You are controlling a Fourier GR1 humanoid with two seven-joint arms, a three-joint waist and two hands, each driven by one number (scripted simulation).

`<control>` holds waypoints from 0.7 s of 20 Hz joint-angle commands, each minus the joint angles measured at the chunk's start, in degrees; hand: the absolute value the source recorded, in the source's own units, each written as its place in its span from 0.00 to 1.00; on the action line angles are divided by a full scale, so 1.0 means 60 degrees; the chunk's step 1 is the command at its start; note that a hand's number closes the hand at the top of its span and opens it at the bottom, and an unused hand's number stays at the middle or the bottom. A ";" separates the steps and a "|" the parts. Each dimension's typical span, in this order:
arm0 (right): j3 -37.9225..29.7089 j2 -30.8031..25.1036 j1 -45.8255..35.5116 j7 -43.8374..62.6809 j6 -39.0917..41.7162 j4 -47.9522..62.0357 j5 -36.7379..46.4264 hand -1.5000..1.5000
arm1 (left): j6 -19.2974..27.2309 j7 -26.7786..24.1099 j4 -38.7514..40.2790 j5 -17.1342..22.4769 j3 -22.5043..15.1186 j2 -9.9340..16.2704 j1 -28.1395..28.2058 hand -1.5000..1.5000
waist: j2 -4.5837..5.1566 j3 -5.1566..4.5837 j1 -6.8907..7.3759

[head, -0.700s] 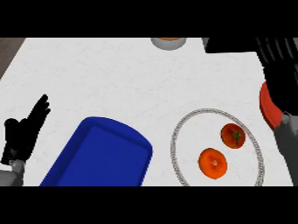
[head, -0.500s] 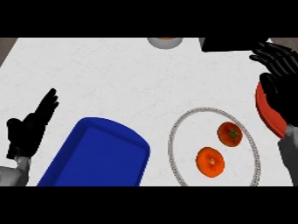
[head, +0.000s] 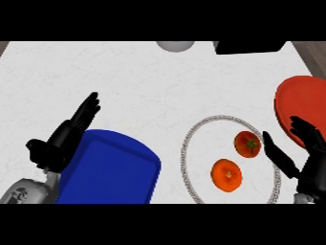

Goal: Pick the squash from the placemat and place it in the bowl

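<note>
A round white placemat with a grey rim (head: 193, 139) lies right of centre. Two round fruits rest on it: an orange one (head: 227, 174) nearer me and a redder one with a dark green stem (head: 248, 143) behind it. I cannot tell which of them is the squash. A red bowl (head: 312, 107) sits at the right edge, just beyond the placemat. My right hand (head: 308, 155) is open, fingers straight, at the placemat's right rim, close to the redder fruit and holding nothing. My left hand (head: 65, 138) is open at the left, fingers up.
A blue tray (head: 112, 170) lies at the lower left, touching my left hand. A pale grey round object (head: 175, 45) and a black block (head: 250, 47) stand at the counter's far edge. Brown floor shows past both far corners.
My right hand has come down from the far right, off the red bowl, to the placemat's right rim. More of the bowl now shows. My left hand has shifted slightly up and right.
</note>
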 commanded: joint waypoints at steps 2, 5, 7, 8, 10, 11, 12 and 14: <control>0.1688 0.0627 0.1676 0.0789 -0.1631 0.0146 0.2952 0.00 | -0.0161 0.0428 -0.0486 -0.0081 -0.0314 -0.0172 -0.0520 0.50 | 0.0075 -0.0006 0.0470; 0.1770 -0.0316 0.1635 0.3173 -0.0682 -0.0341 0.4336 0.00 | -0.0336 0.0214 -0.0274 -0.0076 -0.0272 -0.0184 -0.0499 0.50 | 0.0111 -0.0037 0.0599; 0.1806 -0.0852 0.1877 0.4338 0.0359 -0.0729 0.4811 0.00 | -0.0103 0.0001 -0.0416 -0.0359 -0.0595 -0.0411 -0.0158 0.50 | 0.0097 -0.0060 0.0634; 0.1510 -0.1308 0.1668 0.4904 0.1003 -0.0456 0.4898 0.00 | -0.0139 0.0174 -0.0453 -0.0332 -0.0657 -0.0428 -0.0252 0.50 | 0.0137 -0.0070 0.0708; 0.1965 -0.1440 0.1804 0.5953 0.2099 -0.0813 0.5171 0.00 | -0.0276 0.0034 -0.0363 -0.0284 -0.0644 -0.0417 -0.0241 0.50 | 0.0155 -0.0095 0.0747; 0.2155 -0.1517 0.1801 0.6411 0.2857 -0.0748 0.4916 0.00 | -0.0281 0.0120 -0.0244 -0.0345 -0.0662 -0.0381 -0.0323 0.50 | 0.0202 -0.0095 0.0796; 0.2302 -0.1596 0.1751 0.6969 0.3489 -0.1109 0.4761 0.00 | -0.0242 0.0371 -0.0515 -0.0286 -0.0495 -0.0324 -0.0710 0.50 | 0.0149 -0.0074 0.0789; 0.2638 -0.1535 0.1486 0.8027 0.4753 -0.1653 0.4143 0.00 | -0.0288 0.0211 -0.0354 -0.0303 -0.0670 -0.0430 -0.0356 0.50 | 0.0159 -0.0070 0.0917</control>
